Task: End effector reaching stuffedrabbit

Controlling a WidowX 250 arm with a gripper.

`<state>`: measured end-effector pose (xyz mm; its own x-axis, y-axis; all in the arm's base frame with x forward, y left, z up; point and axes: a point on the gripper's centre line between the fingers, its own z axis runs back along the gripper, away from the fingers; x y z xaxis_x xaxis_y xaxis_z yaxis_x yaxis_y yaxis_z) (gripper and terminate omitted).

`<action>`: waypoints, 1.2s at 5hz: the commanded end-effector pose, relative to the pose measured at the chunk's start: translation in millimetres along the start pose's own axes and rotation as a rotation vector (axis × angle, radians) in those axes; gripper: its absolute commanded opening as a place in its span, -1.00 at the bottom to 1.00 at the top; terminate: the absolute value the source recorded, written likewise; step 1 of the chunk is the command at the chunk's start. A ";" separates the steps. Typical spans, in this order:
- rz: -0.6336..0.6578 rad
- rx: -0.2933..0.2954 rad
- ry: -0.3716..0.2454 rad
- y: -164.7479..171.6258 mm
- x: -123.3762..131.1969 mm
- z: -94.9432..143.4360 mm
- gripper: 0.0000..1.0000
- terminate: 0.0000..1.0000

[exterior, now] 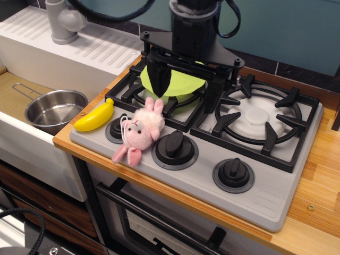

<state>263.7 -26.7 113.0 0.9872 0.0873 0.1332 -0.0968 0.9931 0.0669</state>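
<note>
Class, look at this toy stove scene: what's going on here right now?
A black robot gripper hangs over the left burner, above a lime-green disc, fingers apart and holding nothing. The pink stuffed rabbit it is reaching for lies untouched on the stove's front panel, beside the knobs. A yellow toy banana lies at the stove's left corner, and a steel pot sits in the sink.

Fluffy plush rabbit, glossy banana, steel pot
</note>
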 end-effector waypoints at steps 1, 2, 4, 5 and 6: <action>0.000 0.000 0.000 0.0 0.0 0.0 1.00 -1.00; -0.013 -0.021 -0.012 11.8 -9.0 -19.1 1.00 -1.00; -0.013 -0.021 -0.012 11.8 -9.0 -19.1 1.00 -1.00; -0.013 -0.021 -0.012 11.8 -9.0 -19.1 1.00 -1.00; -0.074 -0.023 -0.073 43.0 -7.5 -36.4 1.00 -1.00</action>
<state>250.9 16.9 69.3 0.9859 0.0037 0.1673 -0.0123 0.9986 0.0506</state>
